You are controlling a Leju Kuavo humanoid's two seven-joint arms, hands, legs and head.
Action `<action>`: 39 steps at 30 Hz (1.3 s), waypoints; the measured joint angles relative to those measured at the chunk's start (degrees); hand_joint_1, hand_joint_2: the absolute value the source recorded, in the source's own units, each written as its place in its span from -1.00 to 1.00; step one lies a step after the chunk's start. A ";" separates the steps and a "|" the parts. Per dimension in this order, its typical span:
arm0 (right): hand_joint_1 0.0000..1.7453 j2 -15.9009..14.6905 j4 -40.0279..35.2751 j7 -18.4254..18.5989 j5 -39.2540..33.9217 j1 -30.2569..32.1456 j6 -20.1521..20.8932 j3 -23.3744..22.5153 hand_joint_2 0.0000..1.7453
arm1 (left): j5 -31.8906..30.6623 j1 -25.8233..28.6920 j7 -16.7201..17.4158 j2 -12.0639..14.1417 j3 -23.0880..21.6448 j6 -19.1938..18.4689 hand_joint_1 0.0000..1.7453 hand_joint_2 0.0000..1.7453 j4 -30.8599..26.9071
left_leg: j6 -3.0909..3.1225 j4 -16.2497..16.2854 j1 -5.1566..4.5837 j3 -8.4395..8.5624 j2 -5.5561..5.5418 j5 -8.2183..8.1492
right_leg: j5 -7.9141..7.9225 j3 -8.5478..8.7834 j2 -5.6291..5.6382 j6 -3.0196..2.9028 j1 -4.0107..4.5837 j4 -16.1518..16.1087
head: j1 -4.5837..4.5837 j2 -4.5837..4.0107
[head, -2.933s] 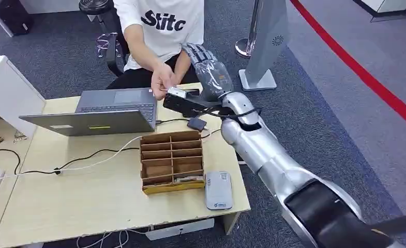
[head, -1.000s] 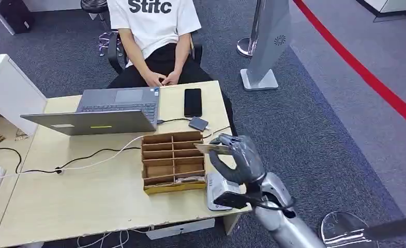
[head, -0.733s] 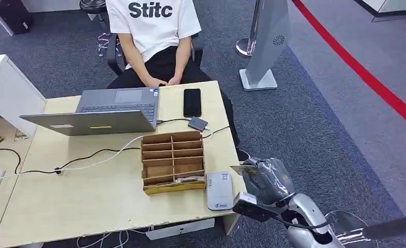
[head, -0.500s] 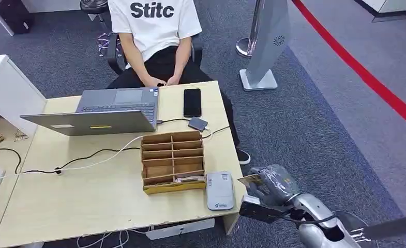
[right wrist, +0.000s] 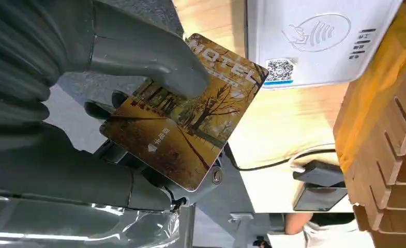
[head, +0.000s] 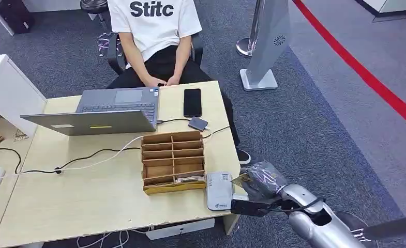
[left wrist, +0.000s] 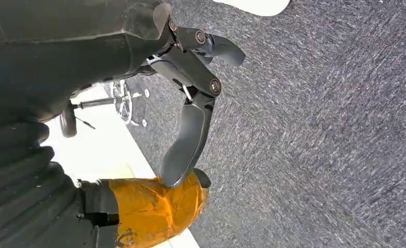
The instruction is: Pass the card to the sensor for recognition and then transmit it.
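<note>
Fingers of the right hand grasp the card: the thick thumb presses on its printed face near one corner, and darker fingers support it from behind. It hangs just beside the white sensor at the table edge, near but not over it. I judge that recognition is not yet done and the passing on remains. The left hand is not clenched.

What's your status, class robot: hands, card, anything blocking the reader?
Right hand grips hotel card, thumb on its face. Card beside white card reader, not over it. Left hand holds nothing. Reader top unobstructed.
</note>
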 joint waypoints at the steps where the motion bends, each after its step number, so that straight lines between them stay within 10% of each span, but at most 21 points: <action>1: 1.00 0.00 0.46 0.00 0.02 -0.61 0.06 0.63 1.00 | -0.06 -0.02 0.00 0.00 0.00 0.02 -1.00 1.00 0.00 | 0.00 0.00 0.00 0.01 0.00 0.00 | 0.00 0.00 0.01 0.00 0.00 0.00 | 0.00 0.00; 17: 1.00 0.42 4.53 1.51 1.38 -4.99 -3.30 7.37 1.00 | -0.79 -0.15 -0.15 0.00 0.00 0.02 -1.00 1.00 0.00 | 0.00 0.00 0.00 0.02 0.00 0.00 | 0.00 0.00 -0.01 0.00 0.00 0.00 | 0.00 0.00; 29: 1.00 5.20 -9.16 2.86 18.93 3.96 -29.27 3.63 1.00 | -1.46 -0.11 0.31 -0.57 0.99 0.74 -1.00 1.00 0.00 | -0.01 -0.02 0.03 0.01 0.07 -0.01 | -0.03 -0.04 0.07 -0.01 0.03 0.01 | 0.00 0.00; 34: 1.00 7.32 -11.67 0.45 17.39 2.55 -27.93 3.52 1.00 | -1.99 -0.24 0.31 -0.55 1.01 0.63 -1.00 1.00 0.00 | -0.04 -0.04 0.03 -0.06 0.07 0.03 | 0.02 0.05 0.07 -0.02 0.02 0.07 | 0.02 0.00; 39: 1.00 13.60 -2.88 -4.04 7.66 -15.86 -11.38 10.07 1.00 | -2.62 -1.73 -1.07 -0.22 0.25 -0.33 -1.00 1.00 0.00 | -0.18 -0.03 0.04 -0.04 0.75 0.34 | 0.47 -0.31 0.72 -0.18 0.02 0.18 | -0.02 0.00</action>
